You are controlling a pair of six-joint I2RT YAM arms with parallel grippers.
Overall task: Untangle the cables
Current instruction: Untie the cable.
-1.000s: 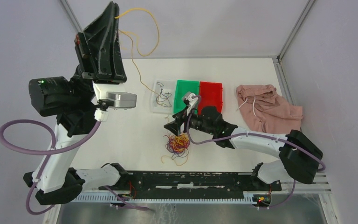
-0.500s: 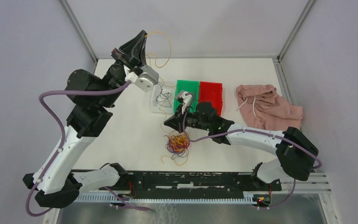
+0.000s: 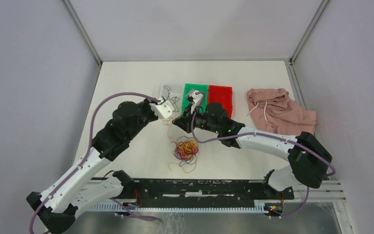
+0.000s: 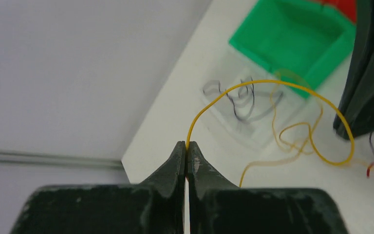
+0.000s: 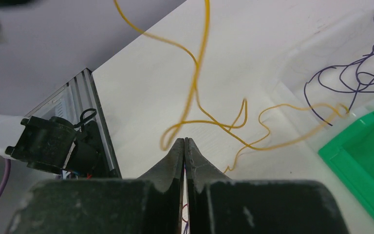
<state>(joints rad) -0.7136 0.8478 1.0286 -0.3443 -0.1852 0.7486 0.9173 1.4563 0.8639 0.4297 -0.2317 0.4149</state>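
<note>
The left tool [image 4: 187, 145] is clenched on one yellow cable [image 4: 272, 82], well above the bench [image 3: 263, 73] beside the clear bin [image 3: 171, 88]. The right tool [image 5: 184, 141] is clenched too, with nothing plainly held. The tangle of cables [image 3: 186, 149] lies nearer. Likely next: lay the yellow strand down and let go.

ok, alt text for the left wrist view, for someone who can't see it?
The left gripper, jaws shut, pinches a yellow cable that arcs up and right, then loops down onto the white table. Behind it sit a clear tray holding dark wires and a green bin; a black robot part fills the right edge.
</note>
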